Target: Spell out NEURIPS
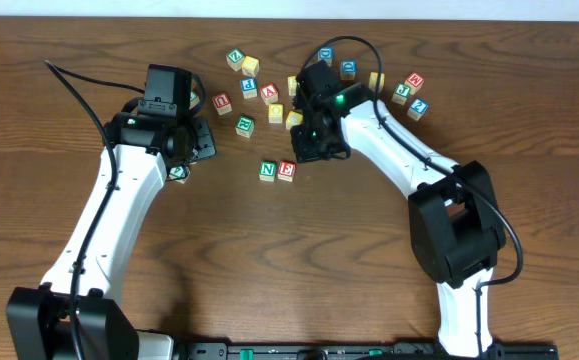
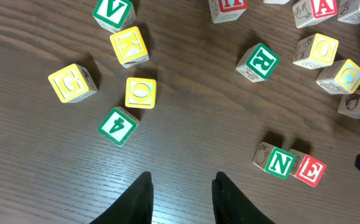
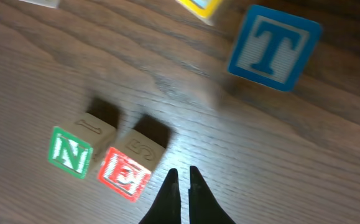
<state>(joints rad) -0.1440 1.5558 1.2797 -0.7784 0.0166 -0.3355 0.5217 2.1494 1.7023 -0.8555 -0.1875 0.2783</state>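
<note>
Only a start has been made on the word: the N cube and the E cube are set touching in a short row near the middle of the table, N on the left, while the scattered cubes are left lying farther back. The right gripper is seen with its fingers pressed together and nothing between them, close beside the E cube. The left gripper is held partly open and empty over bare wood to the left of the row, near the 4 cube. The chief risk is judged to lie with the right arm: if it were swung or lowered carelessly, the E cube could be knocked and the row skewed. A wrong cube could also be picked, since the letters look small from overhead. In the left wrist view the green R cube is plainly read, far of the row. Only in the right wrist view are the shut fingertips and a blue T cube shown closely. Both arms and the whole spread are shown by the overhead view alone.
</note>
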